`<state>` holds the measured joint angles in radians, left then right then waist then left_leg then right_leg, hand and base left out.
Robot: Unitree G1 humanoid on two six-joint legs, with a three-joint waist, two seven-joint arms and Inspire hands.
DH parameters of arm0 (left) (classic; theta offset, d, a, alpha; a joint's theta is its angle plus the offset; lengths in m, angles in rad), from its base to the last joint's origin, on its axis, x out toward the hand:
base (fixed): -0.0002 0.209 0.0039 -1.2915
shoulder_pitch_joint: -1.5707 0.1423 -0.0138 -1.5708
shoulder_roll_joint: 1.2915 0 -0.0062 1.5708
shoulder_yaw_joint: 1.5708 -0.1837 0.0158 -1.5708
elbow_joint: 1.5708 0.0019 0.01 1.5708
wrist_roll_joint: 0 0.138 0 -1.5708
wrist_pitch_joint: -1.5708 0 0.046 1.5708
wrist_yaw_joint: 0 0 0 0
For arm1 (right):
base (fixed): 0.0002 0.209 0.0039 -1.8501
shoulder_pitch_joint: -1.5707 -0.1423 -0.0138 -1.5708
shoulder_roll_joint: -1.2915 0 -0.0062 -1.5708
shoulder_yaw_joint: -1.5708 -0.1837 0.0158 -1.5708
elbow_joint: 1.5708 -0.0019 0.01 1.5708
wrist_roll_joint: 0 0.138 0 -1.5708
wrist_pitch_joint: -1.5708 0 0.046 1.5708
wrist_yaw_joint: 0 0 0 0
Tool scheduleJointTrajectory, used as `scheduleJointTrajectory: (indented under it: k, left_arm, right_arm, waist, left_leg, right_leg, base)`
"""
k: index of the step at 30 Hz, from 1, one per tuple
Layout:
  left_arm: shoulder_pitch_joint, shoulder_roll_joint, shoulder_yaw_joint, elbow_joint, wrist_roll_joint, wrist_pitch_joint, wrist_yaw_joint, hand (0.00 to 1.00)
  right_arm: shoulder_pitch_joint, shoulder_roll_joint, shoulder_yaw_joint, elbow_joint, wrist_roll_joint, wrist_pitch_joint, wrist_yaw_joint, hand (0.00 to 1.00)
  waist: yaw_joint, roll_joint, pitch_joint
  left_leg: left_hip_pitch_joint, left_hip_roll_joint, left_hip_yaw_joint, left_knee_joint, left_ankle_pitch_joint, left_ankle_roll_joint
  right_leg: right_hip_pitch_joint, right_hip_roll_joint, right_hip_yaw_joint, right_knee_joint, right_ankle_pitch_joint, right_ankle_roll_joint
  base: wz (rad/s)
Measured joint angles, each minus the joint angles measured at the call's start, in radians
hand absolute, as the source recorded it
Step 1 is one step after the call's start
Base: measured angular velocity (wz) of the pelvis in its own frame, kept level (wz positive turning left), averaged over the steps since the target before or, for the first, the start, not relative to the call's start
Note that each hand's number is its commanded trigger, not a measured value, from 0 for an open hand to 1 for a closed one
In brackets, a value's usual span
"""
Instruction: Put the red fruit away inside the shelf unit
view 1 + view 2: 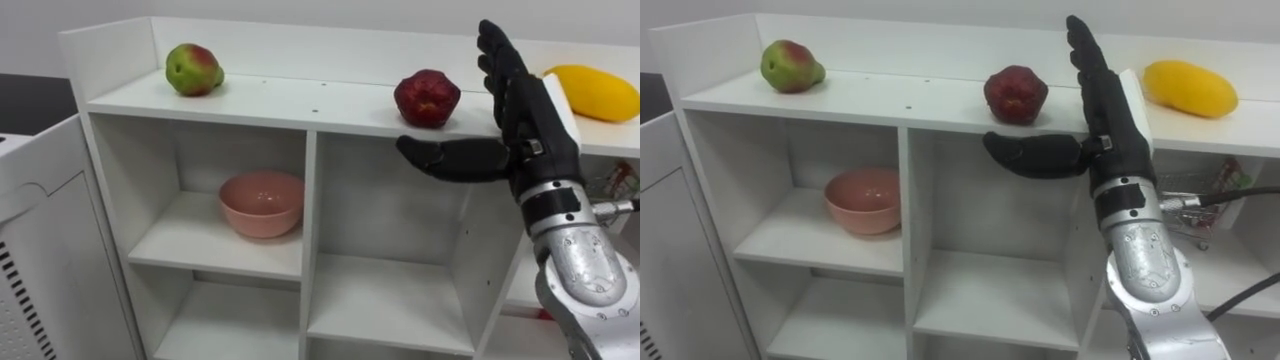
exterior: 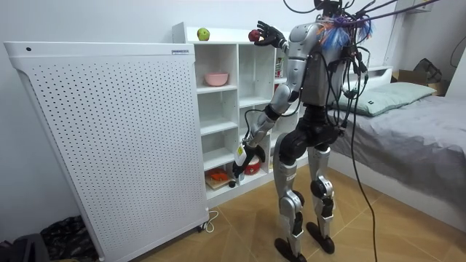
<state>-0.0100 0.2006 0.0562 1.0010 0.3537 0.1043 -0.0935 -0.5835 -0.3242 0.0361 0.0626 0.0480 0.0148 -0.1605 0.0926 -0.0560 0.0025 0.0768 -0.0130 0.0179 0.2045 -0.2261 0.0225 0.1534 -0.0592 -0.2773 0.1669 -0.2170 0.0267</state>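
Observation:
On the top (image 1: 290, 100) of the white shelf unit lie three fruits. A green-and-red pear (image 1: 194, 69) sits at the left, a dark red fruit (image 1: 427, 97) in the middle and a yellow mango (image 1: 592, 92) at the right. My right hand (image 1: 530, 118) is raised just right of the dark red fruit, open, fingers straight up and thumb stretched out below the shelf edge; it holds nothing. In the room view I stand facing the shelves, right hand (image 2: 268, 34) beside the red fruit (image 2: 253, 35), while my left hand (image 2: 244, 156) hangs low by the lower shelves.
A pink bowl (image 1: 261, 203) stands in the upper left compartment. A small wire basket (image 1: 1185, 205) shows in the right compartment. A white perforated panel (image 2: 109, 138) stands left of the shelves, and a bed (image 2: 408, 109) lies behind me.

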Motion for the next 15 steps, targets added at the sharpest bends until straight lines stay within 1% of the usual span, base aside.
scheduleJointTrajectory:
  k: [8,9,10,11,12,13,14,15]
  left_arm:
    - [-0.001,0.0,0.0,0.0,0.0,0.0,-0.003,0.0]
    - [-0.001,0.001,0.0,-0.001,0.001,0.0,-0.004,0.0]
    - [-0.001,0.001,0.0,-0.001,0.001,0.0,-0.005,0.0]
    - [-0.003,0.003,0.0,-0.001,0.001,0.0,-0.007,0.0]
    - [-0.005,0.003,0.0,-0.001,0.001,0.0,-0.007,0.0]
    - [-0.006,0.003,0.0,-0.001,0.001,0.0,-0.008,0.0]
    - [-0.008,0.003,0.0,-0.001,0.001,0.0,-0.009,0.0]
    - [-0.009,0.003,0.0,-0.001,0.002,0.0,-0.01,0.0]
  right_arm:
    - [0.0,0.0,0.004,0.003,0.001,0.001,0.011,0.0]
    - [0.0,0.0,0.008,0.003,0.001,0.004,0.011,0.04]
    - [0.0,0.0,0.011,0.003,0.001,0.005,0.011,0.11]
    - [-0.001,0.0,0.014,0.003,0.001,0.005,0.012,0.22]
    - [-0.001,0.0,0.017,0.003,0.0,0.007,0.013,0.27]
    - [-0.001,0.0,0.018,0.003,-0.001,0.008,0.015,0.38]
    - [-0.001,0.0,0.019,0.003,-0.001,0.009,0.026,0.53]
    - [-0.001,-0.001,0.02,0.003,-0.001,0.01,0.038,0.6]
  waist:
    - [0.0,0.003,-0.0007]
    - [0.0,0.005,-0.0013]
    - [0.0,0.006,-0.0013]
    - [0.0,0.007,-0.0015]
    - [0.0,0.008,-0.002]
    - [0.0,0.009,-0.0024]
    - [0.0,0.01,-0.0028]
    - [0.0,0.011,-0.0032]
  left_leg:
    - [0.001,0.0,0.0,0.001,0.0,0.0]
    - [0.001,0.0,0.0,0.001,0.0,0.0]
    - [0.001,0.0,0.0,0.001,0.0,0.0]
    - [0.001,0.0,0.0,0.001,0.0,0.0]
    - [0.0,0.0,0.0,0.001,0.0,0.0]
    - [0.0,0.0,0.0,0.001,0.0,0.0]
    - [0.0,0.0,0.0,0.001,0.0,0.0]
    - [0.001,0.0,0.0,0.001,0.0,0.0]
  right_leg:
    - [0.001,-0.001,0.001,0.0,0.0,0.0]
    - [0.001,-0.001,0.001,0.0,0.0,0.0]
    - [0.001,-0.001,0.001,0.0,0.0,0.0]
    - [0.001,-0.001,0.001,0.0,0.0,0.0]
    - [0.001,-0.001,0.001,0.0,0.0,0.0]
    - [0.001,-0.001,0.001,0.0,0.0,0.0]
    - [0.002,-0.001,0.001,0.0,0.0,0.0]
    - [0.003,-0.001,0.001,0.0,0.0,0.0]
  base:
    - [0.0]
    - [0.0]
    - [0.0]
    - [0.0]
    - [0.0]
    - [0.0]
    - [0.0]
    - [0.0]
